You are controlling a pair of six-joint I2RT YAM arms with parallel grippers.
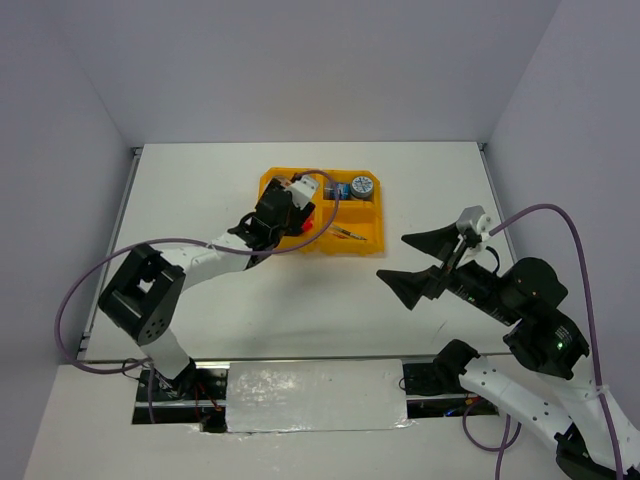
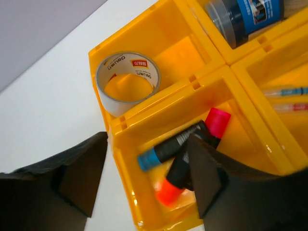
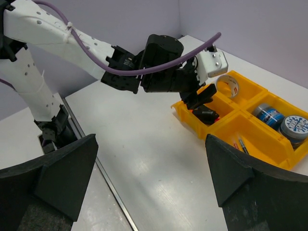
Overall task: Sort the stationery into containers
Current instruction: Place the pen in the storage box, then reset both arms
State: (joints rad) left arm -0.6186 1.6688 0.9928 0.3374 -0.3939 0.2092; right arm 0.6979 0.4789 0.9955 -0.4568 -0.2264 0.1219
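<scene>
Markers (image 2: 185, 144) lie grouped in the near-left compartment of the orange tray (image 2: 183, 43), kind with kind. Your left arm (image 1: 200, 258) hovers there, jaws wide and empty. Your right arm (image 1: 520, 290) hangs over the bench (image 1: 300, 300), jaws agape, holding nothing.

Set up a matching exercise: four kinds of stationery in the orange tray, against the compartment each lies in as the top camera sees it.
Things:
1. silvery ring
2. markers
3. thin pens
4. jars

Compartments:
a. far right
b. near left
c. far left
d. near right

Pairs: 1-c, 2-b, 3-d, 4-a
</scene>
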